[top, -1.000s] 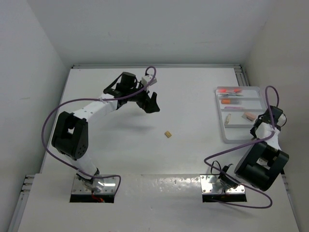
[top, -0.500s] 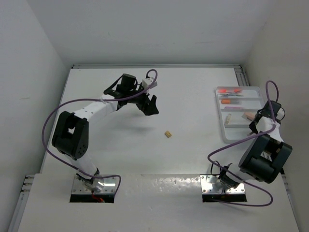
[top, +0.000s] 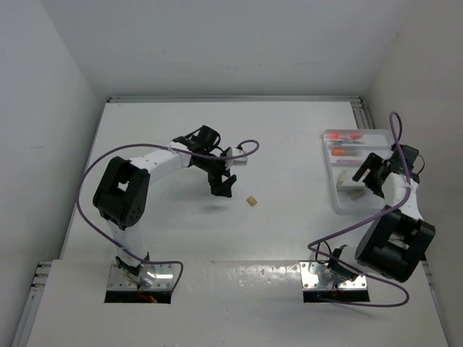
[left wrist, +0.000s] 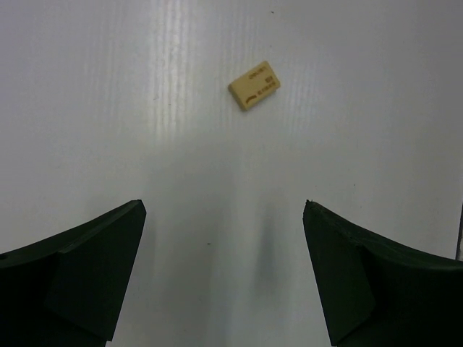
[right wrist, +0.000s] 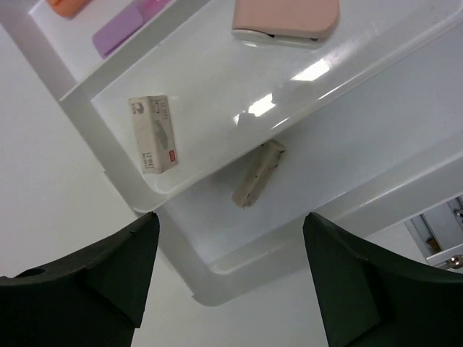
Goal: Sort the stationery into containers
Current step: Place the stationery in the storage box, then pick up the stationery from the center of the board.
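Note:
A tan eraser (top: 251, 201) lies alone on the table; in the left wrist view this tan eraser (left wrist: 254, 85) sits ahead of my fingertips. My left gripper (top: 223, 189) (left wrist: 224, 206) hovers just left of it, open and empty. The white divided tray (top: 346, 210) (right wrist: 217, 285) stands at the right. My right gripper (top: 365, 177) (right wrist: 228, 217) hangs open over its near end. Below it a worn grey-white eraser (right wrist: 258, 173) rests in the nearest compartment. One compartment further hold a white boxed eraser (right wrist: 153, 134) and a pink mini stapler. A purple pen (right wrist: 126, 25) lies beyond.
Orange-red pens (top: 343, 136) lie in the tray's far compartments. White walls close in the table on the left, back and right. Purple cables loop from both arms.
The left gripper has swung nearer, toward the tan eraser. The right gripper has opened and shifted over the tray's near end, where the grey-white eraser now lies free.

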Controlling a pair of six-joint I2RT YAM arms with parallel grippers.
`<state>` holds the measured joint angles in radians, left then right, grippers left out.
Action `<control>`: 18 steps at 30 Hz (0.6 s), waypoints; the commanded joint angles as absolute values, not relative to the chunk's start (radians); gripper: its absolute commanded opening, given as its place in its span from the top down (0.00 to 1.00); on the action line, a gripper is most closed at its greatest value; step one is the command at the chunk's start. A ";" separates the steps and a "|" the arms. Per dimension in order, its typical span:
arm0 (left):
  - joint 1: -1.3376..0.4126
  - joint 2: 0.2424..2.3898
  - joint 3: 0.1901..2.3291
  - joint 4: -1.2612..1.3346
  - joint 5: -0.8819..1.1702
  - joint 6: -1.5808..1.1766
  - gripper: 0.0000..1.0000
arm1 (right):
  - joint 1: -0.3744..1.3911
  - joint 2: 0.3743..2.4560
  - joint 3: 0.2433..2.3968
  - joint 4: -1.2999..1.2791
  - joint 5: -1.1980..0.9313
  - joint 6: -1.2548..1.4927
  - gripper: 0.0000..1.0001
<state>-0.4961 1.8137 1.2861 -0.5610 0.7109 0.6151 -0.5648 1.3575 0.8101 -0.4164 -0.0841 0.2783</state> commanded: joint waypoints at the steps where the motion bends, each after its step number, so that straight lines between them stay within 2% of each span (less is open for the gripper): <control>1: -0.526 1.764 1.255 -0.557 0.752 0.765 0.03 | -0.560 1.279 0.833 -0.414 -0.126 0.229 0.21; 4: -0.543 1.785 1.246 -0.561 0.781 0.831 0.07 | -0.557 1.226 0.822 -0.425 -0.205 0.206 0.22; 8: -0.592 1.844 1.284 -0.638 0.749 0.977 0.14 | -0.555 1.219 0.859 -0.550 -0.461 0.175 0.23; 13: -0.632 1.884 1.296 -0.575 0.723 1.003 0.14 | -0.548 1.293 0.920 -0.659 -0.697 0.230 0.27; 18: -0.683 1.943 1.341 -0.560 0.719 1.034 0.16 | -0.535 1.358 0.930 -0.684 -0.798 0.284 0.30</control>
<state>-0.6525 1.9205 1.2846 -0.5945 0.6991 0.9695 -0.5461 1.3418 0.8917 -0.6456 -0.6617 0.2436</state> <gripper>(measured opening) 0.849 0.706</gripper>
